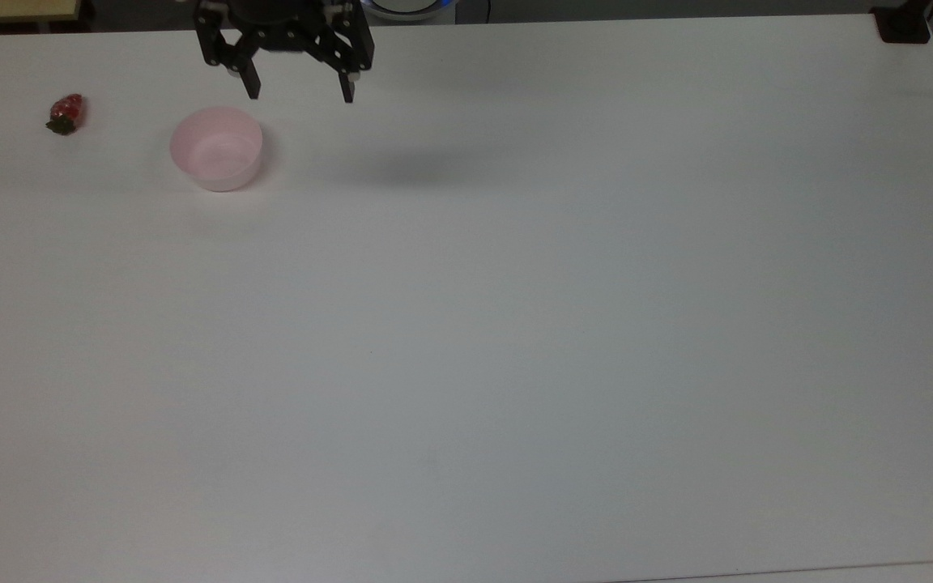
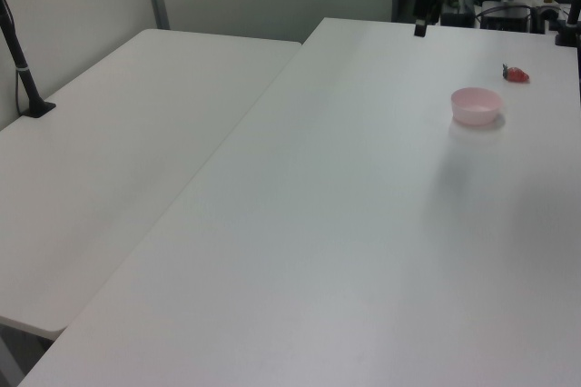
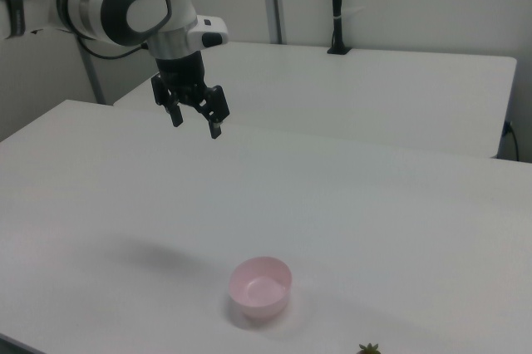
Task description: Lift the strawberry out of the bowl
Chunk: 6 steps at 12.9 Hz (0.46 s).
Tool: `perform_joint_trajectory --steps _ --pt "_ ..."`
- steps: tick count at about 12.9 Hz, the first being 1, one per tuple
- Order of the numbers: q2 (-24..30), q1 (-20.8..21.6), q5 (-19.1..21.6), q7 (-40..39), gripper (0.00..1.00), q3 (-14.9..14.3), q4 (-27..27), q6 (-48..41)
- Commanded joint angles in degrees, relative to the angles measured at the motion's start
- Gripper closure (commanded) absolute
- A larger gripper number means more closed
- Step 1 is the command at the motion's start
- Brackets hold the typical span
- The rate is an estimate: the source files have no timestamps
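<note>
Two things sit on my white table: the pale pink bowl and the red strawberry, and I take the bowl as my landmark. The bowl stands upright with a plain interior and nothing in it. The strawberry lies on the bare table outside the bowl, well apart from it, toward the top view's left; in the left view it is beyond the bowl and to the left view's right, and in the right view only its green cap peeks in at the bottom edge, nearer the camera than the bowl. Its leafy end points toward the bottom of the top view.

My end effector hangs in the air above the table, its two black fingers spread wide and gripping nothing. In the top view it is just beyond the bowl, toward the top view's right of it. In the right view it hangs high, behind the bowl and to the right view's left, under the white arm. A soft shadow falls on the table to the top view's right of the bowl.
</note>
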State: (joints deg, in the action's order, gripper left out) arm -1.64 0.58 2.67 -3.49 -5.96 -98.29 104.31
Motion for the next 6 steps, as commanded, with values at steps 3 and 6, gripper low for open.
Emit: perform_joint_trajectory --steps 3,6 --pt "-0.6 3.3 -0.9 6.8 0.00 -0.7 2.3 -0.5" --pt "-0.6 3.5 -1.1 7.3 0.00 -0.6 2.3 -0.7"
